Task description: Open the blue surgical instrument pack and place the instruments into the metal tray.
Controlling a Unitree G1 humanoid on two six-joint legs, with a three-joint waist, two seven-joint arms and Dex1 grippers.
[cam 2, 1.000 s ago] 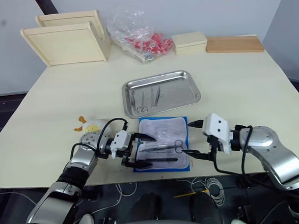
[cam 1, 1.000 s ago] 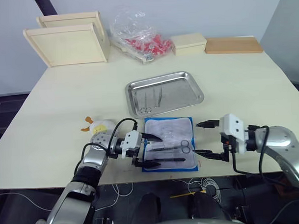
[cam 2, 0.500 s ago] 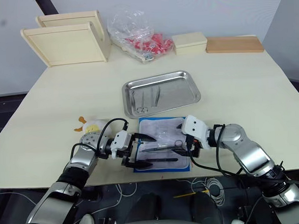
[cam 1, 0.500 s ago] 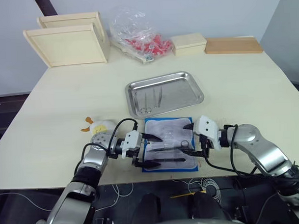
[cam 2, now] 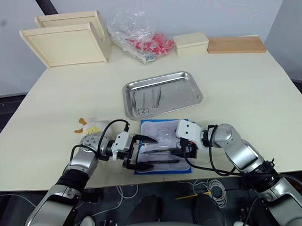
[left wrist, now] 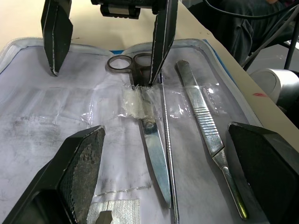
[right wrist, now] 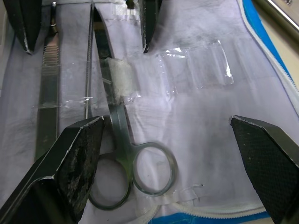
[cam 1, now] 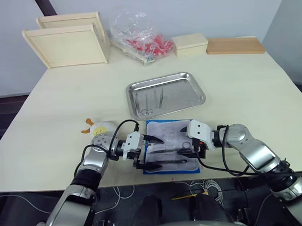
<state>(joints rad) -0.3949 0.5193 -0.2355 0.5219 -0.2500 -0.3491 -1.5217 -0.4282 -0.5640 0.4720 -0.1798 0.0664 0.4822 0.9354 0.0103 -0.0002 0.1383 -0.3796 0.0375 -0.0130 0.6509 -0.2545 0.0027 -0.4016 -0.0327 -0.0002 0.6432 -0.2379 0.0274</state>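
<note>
Both grippers hang spread over the open flat blue surgical instrument pack (cam 1: 171, 145), the right gripper (right wrist: 173, 154) straddling ring-handled steel scissors (right wrist: 122, 154), the left gripper (left wrist: 166, 172) facing it; shallow stainless-steel tray (cam 1: 166, 94) beyond.

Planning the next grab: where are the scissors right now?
The scissors lie in the open blue pack at the table's near edge, between both grippers, beside the tweezers.
</note>
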